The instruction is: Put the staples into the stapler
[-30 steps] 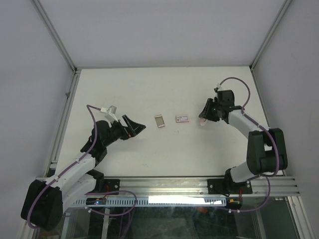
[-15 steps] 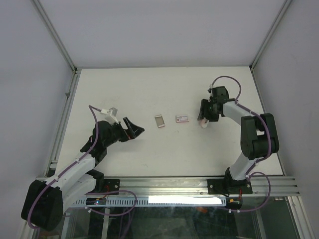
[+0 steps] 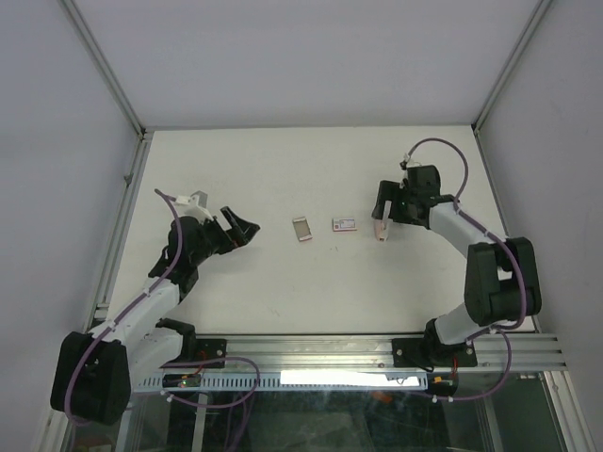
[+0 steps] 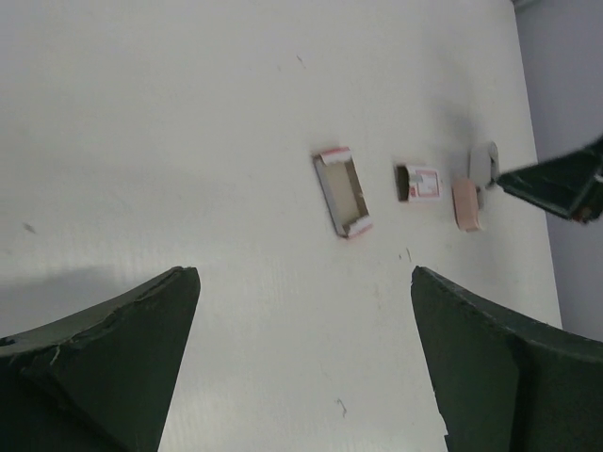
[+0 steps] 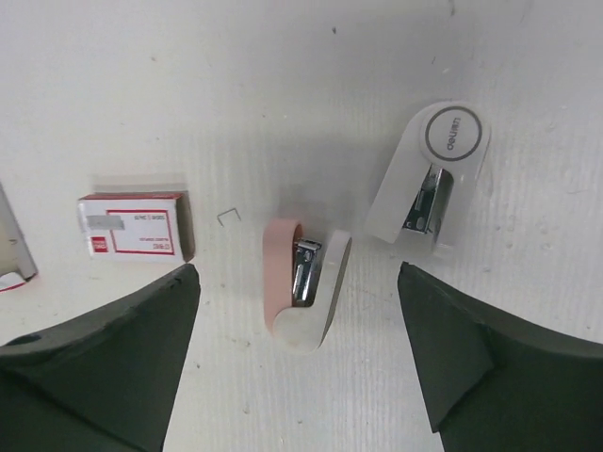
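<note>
Top external view: you have 3 small things in a row on the counter (image 3: pixel 283 169), about midway between its far and near edges and right of its middle. From the left edge toward the right edge they are the tray (image 3: pixel 302 229), the staple box (image 3: pixel 344 224) and the stapler (image 3: pixel 381 232). The tray lies out of the box and apart from it, with bare counter between the 2.

Your right gripper (image 3: pixel 388 215) hangs over the stapler with its jaws spread wide and nothing held. In the right wrist view both fingers frame the stapler, which lies as 2 parts: a pink part (image 5: pixel 280 273) with a white end, and a white part (image 5: pixel 429 174) with a ring mark. Metal shows in each, and bare counter shows between them. 1 loose staple (image 5: pixel 226 217) lies between the staple box and the pink part.

Your left gripper (image 3: pixel 236 226) sits toward the left edge, well apart from the tray and aimed at it. Its jaws are also wide apart and empty. You cannot tell from the left wrist view whether the tray holds staples.
</note>
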Controlling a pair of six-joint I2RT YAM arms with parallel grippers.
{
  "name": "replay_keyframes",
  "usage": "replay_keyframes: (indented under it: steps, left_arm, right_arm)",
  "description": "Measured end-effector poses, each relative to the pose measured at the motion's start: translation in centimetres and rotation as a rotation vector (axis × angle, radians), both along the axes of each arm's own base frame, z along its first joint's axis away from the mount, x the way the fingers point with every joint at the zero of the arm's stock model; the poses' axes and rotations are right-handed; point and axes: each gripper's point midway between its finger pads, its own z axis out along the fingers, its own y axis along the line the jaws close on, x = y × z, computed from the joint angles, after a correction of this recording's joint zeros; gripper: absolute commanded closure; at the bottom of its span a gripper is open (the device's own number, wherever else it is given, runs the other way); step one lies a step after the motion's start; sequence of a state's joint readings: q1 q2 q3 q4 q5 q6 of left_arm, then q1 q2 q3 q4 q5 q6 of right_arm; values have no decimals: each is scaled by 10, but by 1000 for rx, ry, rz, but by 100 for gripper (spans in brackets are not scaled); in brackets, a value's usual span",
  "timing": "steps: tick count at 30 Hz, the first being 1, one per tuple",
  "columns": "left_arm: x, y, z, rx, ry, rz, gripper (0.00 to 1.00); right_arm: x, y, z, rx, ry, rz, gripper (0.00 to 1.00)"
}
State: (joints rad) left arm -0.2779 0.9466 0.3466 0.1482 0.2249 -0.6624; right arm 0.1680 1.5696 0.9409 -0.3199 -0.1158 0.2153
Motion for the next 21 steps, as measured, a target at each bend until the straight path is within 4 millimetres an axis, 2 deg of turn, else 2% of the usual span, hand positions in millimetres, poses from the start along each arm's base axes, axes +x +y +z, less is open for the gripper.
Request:
replay_keyframes:
  steps: [4,6,7,9,10,13,17,21]
  left_arm:
    - [30,43,5,30,-34,158,1]
    - [44,79,9,27,-57,276,1]
    - [51,105,13,22,-81,357,1]
    - [55,143,16,23,-111,471,1]
    - [55,162,15,27,-123,534,1]
    - [46,199,2,66,-123,678,1]
    - [29,224,-20,168,-101,803,1]
    - [25,246,-25,257,-106,894,1]
  right_arm:
    - [4,-5,32,26,-174,-22,4]
    - [5,-16,49,42,-280,-65,1]
    - [5,-24,56,47,-332,-99,1]
    - [1,-49,61,49,-429,-193,1]
    - [-1,-53,61,48,-440,-207,1]
    - [-13,-81,52,19,-525,-322,1]
    - [-30,-101,29,-43,-586,-409,1]
    - [-36,-114,13,-102,-629,-443,2]
